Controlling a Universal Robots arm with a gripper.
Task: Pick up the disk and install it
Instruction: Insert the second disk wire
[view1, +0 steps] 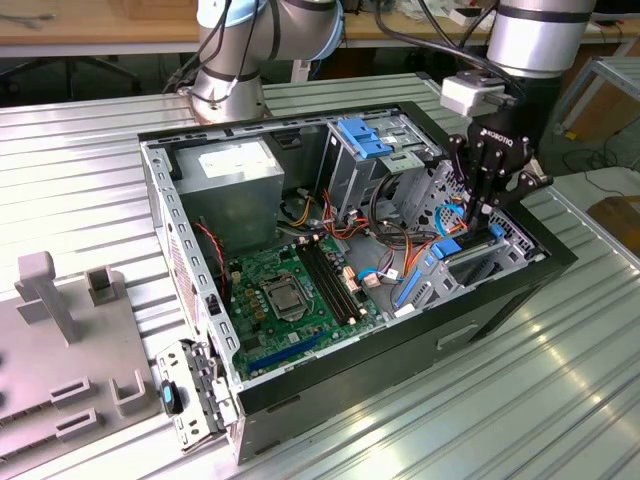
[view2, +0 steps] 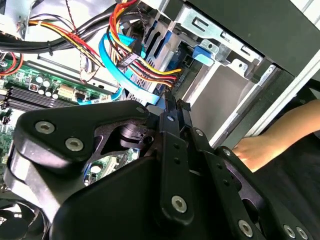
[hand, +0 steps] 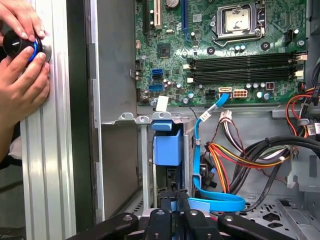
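Nearest in the exterior view, at its left, a pale grey moulded fixture plate (view1: 60, 340) lies on the ribbed silver metal table (view1: 450, 420). Beside it stands the open black desktop computer case (view1: 400, 350), lying on its side. A green motherboard (view1: 290, 290) covers the case floor, with a grey metal power supply box (view1: 235, 175) at the far corner.

At the end of the case towards the exterior view's right, the black multi-link gripper (view1: 478, 228) reaches straight down into the metal drive bay. Its fingers are drawn tight together, pinching the thin edge of the disk (view1: 440, 258), a flat dark grey drive in a bright blue plastic frame. The disk stands on edge, partly sunk in the bay and tilted a little (its blue frame is plainest in the first wrist view (hand: 167, 147), just past the fingertips (hand: 170, 192)). A flat light blue ribbon cable (hand: 215, 200) curls beside the bay among orange, yellow and black wires.

Outside the case wall, a person's hands (hand: 20, 65) hold a black knob with a blue ring (hand: 20, 45) against the table.

Farthest back, the arm's silver base (view1: 230, 80) is bolted to the table behind the case.
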